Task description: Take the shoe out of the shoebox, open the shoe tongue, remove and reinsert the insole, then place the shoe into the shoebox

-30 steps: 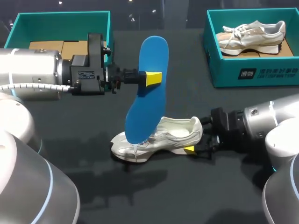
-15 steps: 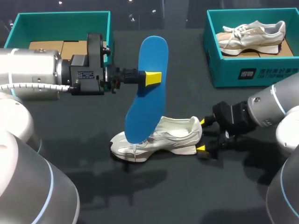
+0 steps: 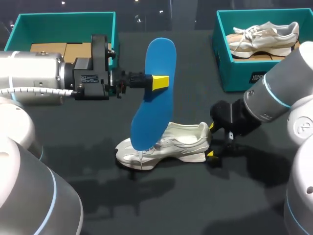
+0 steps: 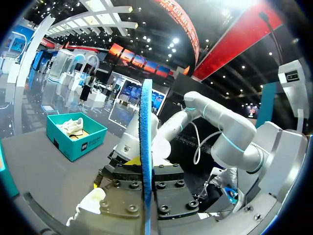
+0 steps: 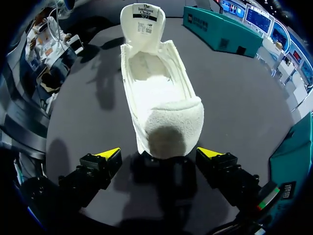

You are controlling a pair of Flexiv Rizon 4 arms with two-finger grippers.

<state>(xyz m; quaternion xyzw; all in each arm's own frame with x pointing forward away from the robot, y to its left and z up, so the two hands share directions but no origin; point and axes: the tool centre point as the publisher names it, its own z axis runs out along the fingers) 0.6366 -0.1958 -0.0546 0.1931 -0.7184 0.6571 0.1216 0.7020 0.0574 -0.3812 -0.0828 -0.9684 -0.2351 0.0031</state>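
Dark bench (image 3: 195,196), insole out and held aloft, shoe not gripped at the heel.
On its sole at mid-bench, between the two teal shoeboxes, the white shoe (image 3: 171,144) has its tongue folded up and its inside bare. The left fingers (image 3: 160,82) have not moved in the last second and stay pinched on the blue insole (image 3: 155,93), which hangs edge-on above the shoe's toe. The right fingers (image 5: 110,153), which a second ago lay low against the heel, have drawn back and now stand wide apart on either side of it, holding nothing, while that arm has swung upward. Removal looks done; reinsertion comes next, and the unheld shoe may slide when the insole pushes in.
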